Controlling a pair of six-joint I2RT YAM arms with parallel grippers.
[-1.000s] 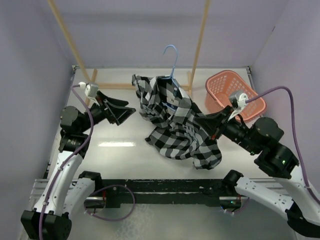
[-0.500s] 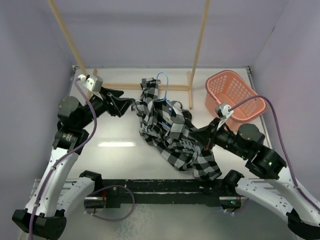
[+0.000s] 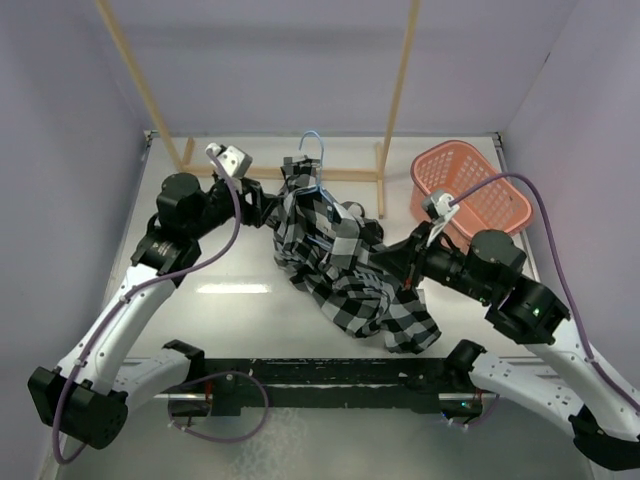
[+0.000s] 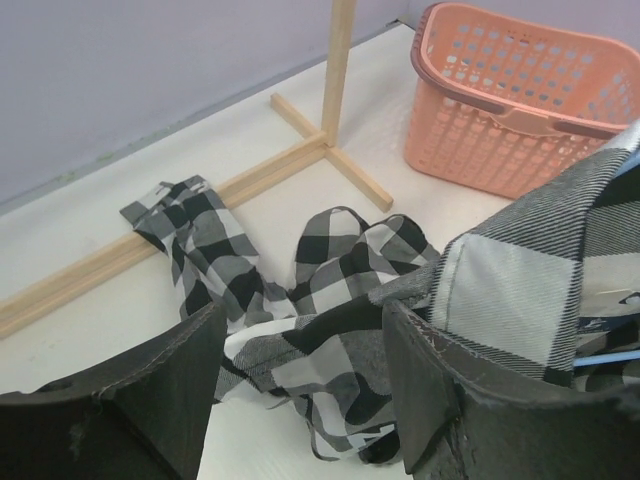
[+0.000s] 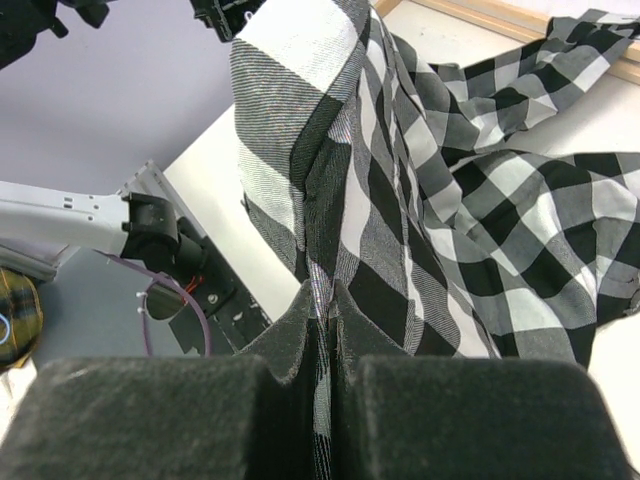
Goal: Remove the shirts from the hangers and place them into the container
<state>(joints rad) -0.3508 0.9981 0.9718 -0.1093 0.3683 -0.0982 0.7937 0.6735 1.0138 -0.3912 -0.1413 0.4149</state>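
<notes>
R gripper (image 5: 322,300): clenched on a fold of the shirt (image 5: 400,190); the cloth's seam runs down between the pads.
L gripper (image 4: 300,350): jaws spread wide, nothing pinched; the cloth lies beyond the gap, and a raised shirt panel sits just beside one jaw.
Shirt look: big black/white checks, soft and crumpled. Some squares are fine-striped grey. In the top view a dark patch shows near the shirt's middle; its lettering is too small to read.
Shirt place: held up off the table (image 3: 225,300) by the R gripper, mid-way btwn the two grippers. The far part is bunched and lifted, the near part hangs in loose folds from the R gripper. One sleeve trails over to the rack's floor bar.
Hanger (image 3: 313,150): thin light-blue wire. The hook pokes up out of the shirt's far end, the rest is partly buried in cloth. A bit of blue wire also shows at the L wrist view's right edge.
Basket (image 3: 500,190): salmon-pink w/ lattice sides, upright at far right. It is near the R arm and apart from the shirt.
Rack (image 3: 400,90): tan wood posts and a floor bar, behind the shirt.
</notes>
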